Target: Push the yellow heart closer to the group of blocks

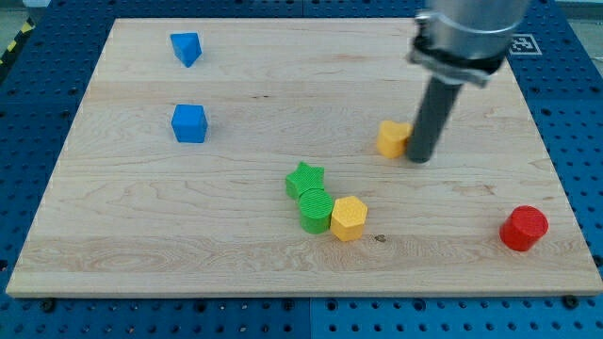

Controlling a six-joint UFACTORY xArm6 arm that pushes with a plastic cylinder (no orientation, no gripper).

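While my tip (420, 158) rests on the pale wooden surface (245, 85), it touches the right side of the yellow heart-shaped block (392, 137); no pincer shows on the straight dark rod. The heart lies right of centre, apart from a touching group below and to its left: green star block (304, 177), green cylinder block (316, 209), yellow hexagonal block (348, 217). Two blue blocks (186, 47) (188, 123) sit far left; a red cylinder block (523, 228) sits bottom right.

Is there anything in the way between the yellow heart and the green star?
No. In the camera view, only bare wood lies between the yellow heart and the green star. My tip sits against the heart's right side.
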